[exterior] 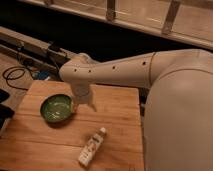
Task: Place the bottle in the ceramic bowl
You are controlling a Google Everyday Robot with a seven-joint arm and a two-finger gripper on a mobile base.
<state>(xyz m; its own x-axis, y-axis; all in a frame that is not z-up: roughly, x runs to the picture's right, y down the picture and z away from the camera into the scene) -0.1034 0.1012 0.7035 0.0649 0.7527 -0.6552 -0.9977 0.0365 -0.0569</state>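
A robot lab or test area is suggested, not a home. A plain wooden table (pixel 120 107) is set out, and loose black cables (pixel 12 75) are seen coiled on the floor at its left. They lie near a long low rail (pixel 30 47) carrying dark fittings. Behind, a glazed barrier (pixel 110 10) with metal posts is visible. A large white robot arm (pixel 125 67) is stretched over the table, and its hand (pixel 86 104) is held just beside the green ceramic bowl (pixel 56 107).
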